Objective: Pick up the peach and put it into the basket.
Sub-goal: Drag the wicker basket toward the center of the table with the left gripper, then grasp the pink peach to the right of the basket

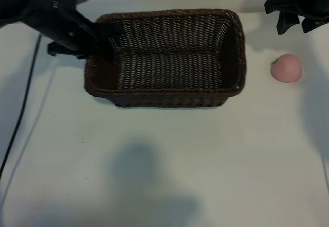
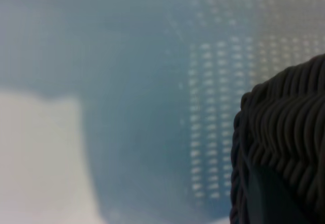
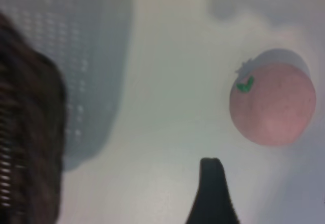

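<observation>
Near side first: bare white table point(image 1: 164, 175) with a soft dark shadow across it, and a black cable point(image 1: 20, 114) trailing down the left edge, cut off by the frame. Moving back, the basket point(image 1: 164, 57) is held up over mid-table, dark brown wicker, nothing visible inside it, just the woven floor showing through. Its left end is partly hidden by the left arm, which slants down from the far left corner. The left gripper point(image 1: 105, 44) is right at the basket's left rim, fingers drawn in narrow; from the left wrist view only a blurred corner of the braided rim point(image 2: 284, 142) shows, so whether it actually pinches the rim is hard to tell. Over to the right, well clear of the basket, the peach point(image 1: 286, 68) rests on the table, green stem spot turned toward the basket. Just beyond it, at the far right corner, the right gripper point(image 1: 295, 25) hangs above the table with fingers spread wide, holding nothing, the arm itself cut off by the frame.
</observation>
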`<action>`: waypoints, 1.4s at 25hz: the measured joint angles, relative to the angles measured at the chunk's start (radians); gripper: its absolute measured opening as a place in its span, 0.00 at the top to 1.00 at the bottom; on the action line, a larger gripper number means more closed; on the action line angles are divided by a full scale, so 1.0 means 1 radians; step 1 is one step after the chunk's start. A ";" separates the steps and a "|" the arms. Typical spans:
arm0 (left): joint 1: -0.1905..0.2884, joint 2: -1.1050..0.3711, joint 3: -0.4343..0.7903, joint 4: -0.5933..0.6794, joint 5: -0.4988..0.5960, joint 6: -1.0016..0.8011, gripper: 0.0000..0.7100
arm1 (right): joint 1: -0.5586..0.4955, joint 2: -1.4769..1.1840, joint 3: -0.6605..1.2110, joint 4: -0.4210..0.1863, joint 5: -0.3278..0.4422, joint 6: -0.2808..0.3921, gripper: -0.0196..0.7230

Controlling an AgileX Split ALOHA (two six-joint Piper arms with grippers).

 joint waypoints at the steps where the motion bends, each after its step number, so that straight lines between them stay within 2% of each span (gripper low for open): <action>1: -0.009 0.017 -0.012 0.000 0.000 -0.007 0.87 | 0.000 0.000 0.000 0.000 0.000 0.000 0.29; 4: -0.025 0.056 -0.025 -0.001 -0.004 -0.018 0.87 | 0.000 0.000 0.000 0.000 0.000 0.000 0.29; 16: -0.028 0.109 -0.025 -0.001 -0.048 -0.035 0.84 | 0.000 0.000 0.000 0.000 0.000 -0.001 0.29; 19: -0.030 0.109 -0.025 -0.012 -0.047 -0.039 0.71 | 0.000 0.000 0.000 0.000 0.000 -0.001 0.29; 24: -0.031 0.102 -0.027 -0.024 -0.046 -0.041 0.33 | 0.000 0.000 0.000 0.000 0.000 0.000 0.29; 27: -0.028 0.075 -0.027 -0.010 -0.040 -0.048 0.19 | 0.000 0.000 0.000 0.000 0.000 0.000 0.29; 30: -0.019 0.000 -0.027 0.063 -0.014 -0.082 0.16 | 0.000 0.000 0.000 0.000 0.000 0.000 0.29; 35: -0.004 -0.142 -0.032 0.225 0.085 -0.152 0.16 | 0.000 0.000 0.000 0.001 -0.001 0.000 0.29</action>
